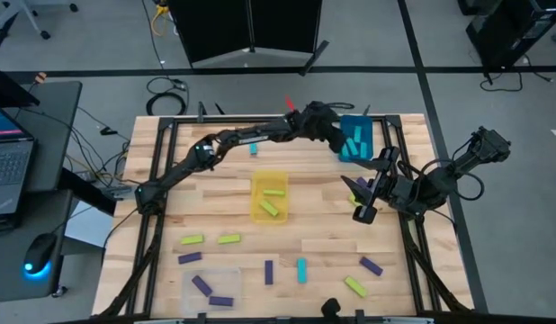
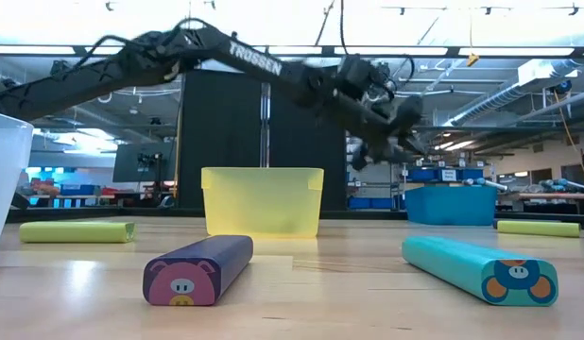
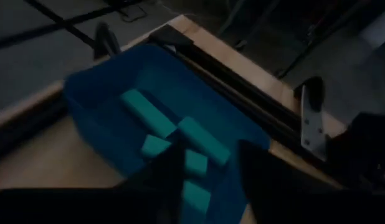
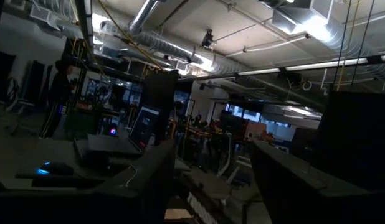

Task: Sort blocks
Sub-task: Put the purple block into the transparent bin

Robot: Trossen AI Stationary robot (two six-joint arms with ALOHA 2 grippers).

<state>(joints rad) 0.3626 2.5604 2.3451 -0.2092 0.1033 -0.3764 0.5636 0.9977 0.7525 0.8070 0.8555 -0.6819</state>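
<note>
Left end effector [image 1: 339, 144] over the blue bin [image 1: 368, 128] at far right, fingers slightly apart, holding nothing; cyan blocks [image 3: 174, 140] lie inside. Right end effector [image 1: 363, 200] hangs right of the yellow bin [image 1: 269, 180], fingers apart, empty. Other blocks [image 1: 228, 239] scattered on near counter [image 1: 215, 184]

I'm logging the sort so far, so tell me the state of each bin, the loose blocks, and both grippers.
blue bin: holds several cyan blocks
yellow bin: holds two yellow-green blocks
clear bin: holds two purple blocks
loose blocks: scattered flat on the table, unsorted
left gripper: above the blue bin, nothing between its fingers
right gripper: raised beside the yellow bin, fingers apart
</note>
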